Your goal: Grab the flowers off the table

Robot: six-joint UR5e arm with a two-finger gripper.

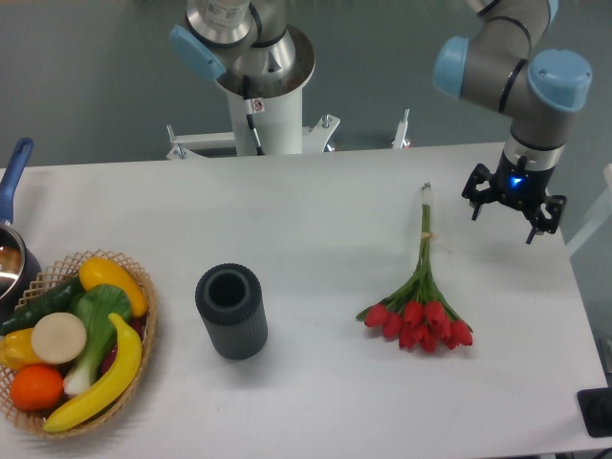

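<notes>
Gripper [504,212] hangs over the right side of the table [316,201], fingers spread apart and nothing between them, a blue light glowing on its body. It sits to the right of the flowers [418,302], near the stem end but clear of it. One bunch of red tulips lies flat on the white top, stems tied together and pointing up toward the far edge, the red heads fanned out at the near end; I count roughly ten blooms, though they overlap. Left of the bunch, well apart, stands one dark ribbed cylinder [230,311], upright with its open mouth showing. Over at the left edge, one wicker basket [145,330] holds fruit and vegetables: one banana, one orange, a yellow pepper, a cucumber, some greens. Just beyond it, one pot with a blue handle [13,177] peeks in.
</notes>
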